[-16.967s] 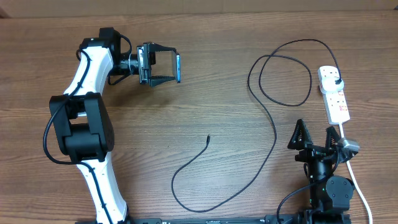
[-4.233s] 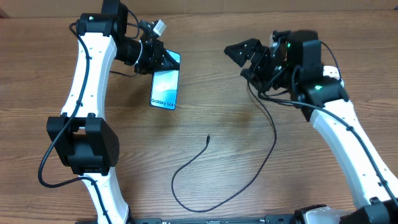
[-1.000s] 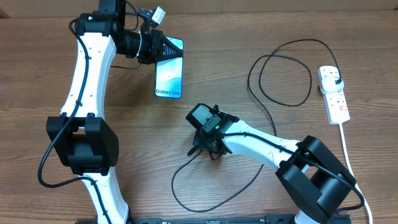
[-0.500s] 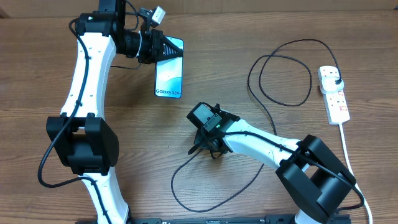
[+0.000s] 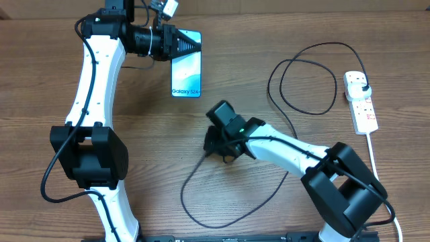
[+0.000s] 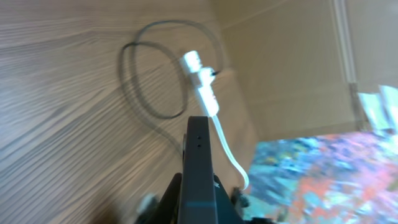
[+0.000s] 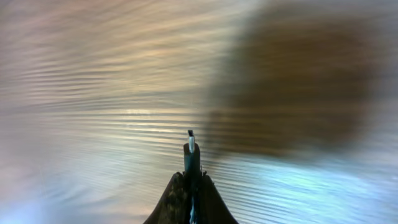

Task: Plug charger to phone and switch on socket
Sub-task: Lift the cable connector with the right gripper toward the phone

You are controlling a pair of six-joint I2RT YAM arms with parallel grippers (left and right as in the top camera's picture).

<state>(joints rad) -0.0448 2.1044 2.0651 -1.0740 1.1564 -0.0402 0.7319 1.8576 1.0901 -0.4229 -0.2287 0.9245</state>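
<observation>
charger (image 7: 191,150) in right gripper (image 7: 190,179), phone (image 5: 186,72) apart (lit)

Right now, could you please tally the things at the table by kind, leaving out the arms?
phone: 1
charger: 1
socket: 1
Total: 3

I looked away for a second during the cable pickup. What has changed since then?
The right gripper closed on the tip of the charger and drew it toward the phone, its slack trailing. The left gripper, still holding the phone, carried it slightly farther away. The socket and the charger's far loop stayed put.
</observation>
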